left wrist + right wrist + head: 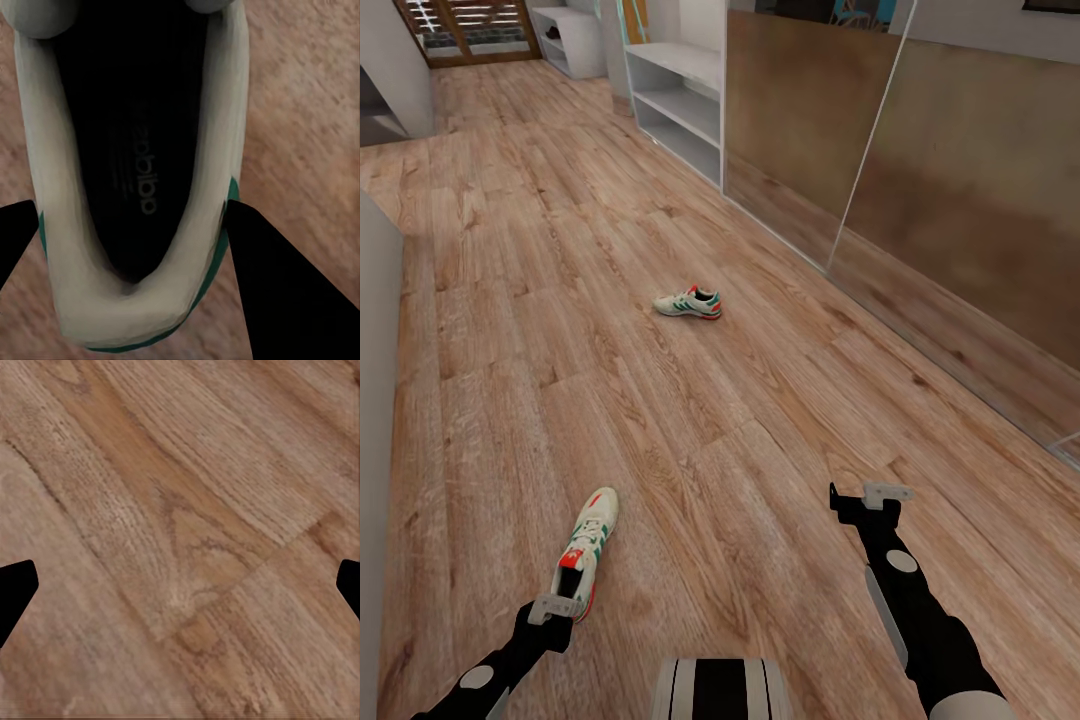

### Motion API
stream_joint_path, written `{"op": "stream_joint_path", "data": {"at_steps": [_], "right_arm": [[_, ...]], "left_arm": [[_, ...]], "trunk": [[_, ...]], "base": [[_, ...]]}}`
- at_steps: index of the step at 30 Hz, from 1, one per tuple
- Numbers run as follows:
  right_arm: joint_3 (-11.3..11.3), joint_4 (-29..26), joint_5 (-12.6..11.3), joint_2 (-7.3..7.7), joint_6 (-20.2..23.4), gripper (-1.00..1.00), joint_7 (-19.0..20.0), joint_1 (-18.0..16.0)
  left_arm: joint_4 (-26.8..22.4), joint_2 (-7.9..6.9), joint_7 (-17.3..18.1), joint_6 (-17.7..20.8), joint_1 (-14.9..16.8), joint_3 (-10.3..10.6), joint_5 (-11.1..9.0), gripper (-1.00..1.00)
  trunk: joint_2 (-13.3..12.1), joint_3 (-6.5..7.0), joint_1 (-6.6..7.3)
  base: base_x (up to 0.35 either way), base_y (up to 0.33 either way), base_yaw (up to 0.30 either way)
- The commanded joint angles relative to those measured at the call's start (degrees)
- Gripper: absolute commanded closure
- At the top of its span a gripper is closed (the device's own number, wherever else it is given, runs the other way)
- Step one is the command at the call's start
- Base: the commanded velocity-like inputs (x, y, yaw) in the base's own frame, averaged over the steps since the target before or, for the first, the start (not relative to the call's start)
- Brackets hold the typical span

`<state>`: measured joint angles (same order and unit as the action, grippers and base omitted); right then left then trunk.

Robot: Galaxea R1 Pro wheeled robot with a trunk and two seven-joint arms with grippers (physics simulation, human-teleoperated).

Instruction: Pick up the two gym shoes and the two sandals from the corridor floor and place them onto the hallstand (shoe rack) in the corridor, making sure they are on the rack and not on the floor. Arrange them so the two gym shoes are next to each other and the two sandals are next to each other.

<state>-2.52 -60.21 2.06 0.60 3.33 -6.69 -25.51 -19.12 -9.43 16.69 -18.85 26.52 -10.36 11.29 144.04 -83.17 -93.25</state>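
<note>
Directly beneath the left gripper (556, 610) lies an off-white low gym shoe with green side stripes and a red-orange heel patch (587, 552), flat on the light brown wood-plank corridor floor (510, 380), its toe pointing away from the robot. Seen along the wrist, the shoe's dark inner sole and pale heel collar (135, 187) sit between the two black fingertips (289, 292), one on each side of the heel. The fingers are closed on the heel and touch its sides.

Farther ahead and to the right of that hand, well apart, the second matching off-white sneaker (689, 302) rests on the floor on its own. Beyond it, along the right-hand wall, stands the pale grey-white hallstand with open shelves (680, 100).

The right gripper (870, 497) hangs over bare planks (180, 540), its fingers wide apart and grasping nothing.

Judging by this, the step in hand is picking up the first gym shoe. The next move calls for lifting the shoe.
</note>
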Motion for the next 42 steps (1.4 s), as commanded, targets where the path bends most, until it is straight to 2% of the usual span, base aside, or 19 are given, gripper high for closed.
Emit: {"op": "stream_joint_path", "data": {"at_steps": [1,17,23,24,30,38,42], "right_arm": [[0.06,0.04,0.22,0.02,0.33,-1.00,-0.19,0.00],[0.13,0.19,0.22,-0.04,0.35,-1.00,-0.16,0.02],[0.15,2.27,0.28,-0.07,0.23,-1.00,-0.20,0.02],[0.15,4.93,0.33,-0.07,0.15,-1.00,-0.24,0.04],[0.05,9.68,0.45,0.06,-0.13,-1.00,-0.25,0.05],[0.05,17.18,1.13,0.40,-2.69,-1.00,-0.33,0.09],[0.12,22.47,2.00,0.46,-6.82,-1.00,-0.31,0.08]], "left_arm": [[0.05,0.03,0.27,-0.22,0.03,-0.56,0.67,1.00],[0.04,0.00,0.27,-0.18,0.03,-0.65,0.64,1.00],[0.06,-0.05,0.19,-0.17,0.00,-0.84,-0.71,1.00],[0.11,-0.06,0.18,-0.21,-0.11,-0.87,-2.60,1.00],[0.05,-0.17,0.18,-0.22,-1.46,-0.93,-4.94,1.00],[-0.16,-0.37,0.18,-0.37,-3.83,-1.30,-7.04,1.00],[-0.05,-0.52,0.18,-2.49,-5.43,-1.83,-7.63,1.00]], "trunk": [[0.00,0.19,0.03],[-0.22,3.73,0.45],[-0.30,5.06,0.60],[-0.31,5.28,0.63],[-0.39,6.82,0.78],[-0.50,9.24,0.99],[-0.55,10.48,1.09]], "base": [[0.000,0.000,0.000],[0.000,0.000,0.000],[0.000,0.000,0.000],[0.000,0.000,0.000],[0.000,0.000,0.000],[0.000,0.000,0.000],[0.000,0.000,0.000]]}}
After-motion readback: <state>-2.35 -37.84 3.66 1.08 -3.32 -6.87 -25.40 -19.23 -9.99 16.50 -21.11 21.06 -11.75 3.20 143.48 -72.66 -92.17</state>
